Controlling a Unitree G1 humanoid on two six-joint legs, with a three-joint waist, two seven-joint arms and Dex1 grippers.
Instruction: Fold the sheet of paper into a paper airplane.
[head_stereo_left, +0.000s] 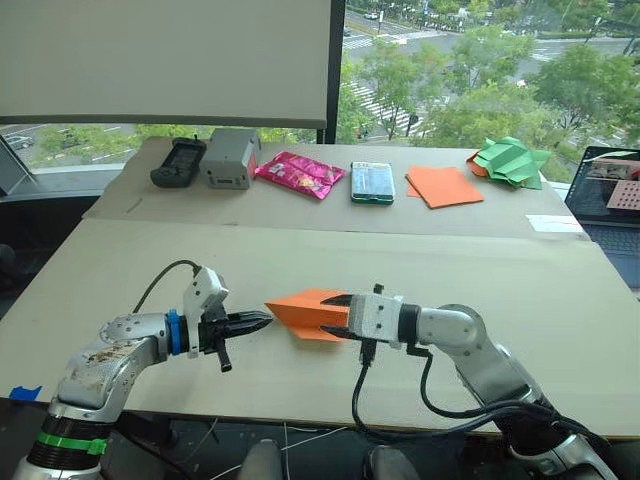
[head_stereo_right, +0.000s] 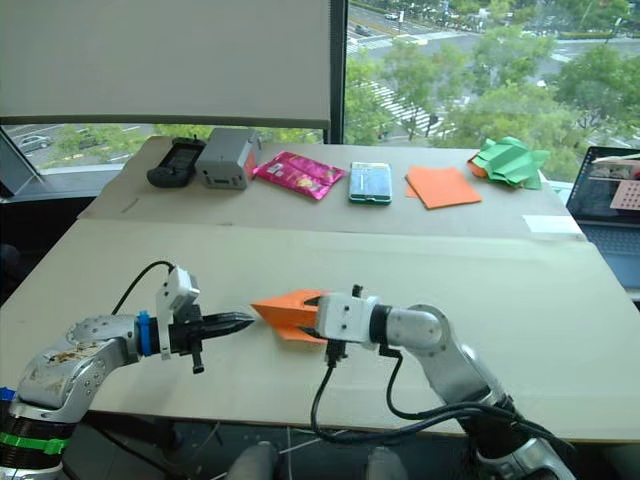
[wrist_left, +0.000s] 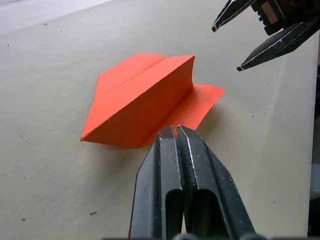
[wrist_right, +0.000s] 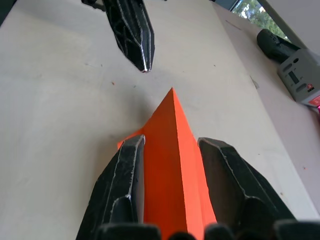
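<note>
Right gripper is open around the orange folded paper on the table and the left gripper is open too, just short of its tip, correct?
Not quite. The left gripper is shut, fingers pressed together, as the left wrist view shows. The rest holds: the right gripper is open around the orange folded paper, and the left sits just short of its tip.

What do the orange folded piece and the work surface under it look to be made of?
The paper airplane: thin matte orange paper, by its sharp creases and layered flaps that stand up unaided. The table: probably beige cardboard or board, flat and dull, with a seam line across it; the exact material is unclear.
</note>
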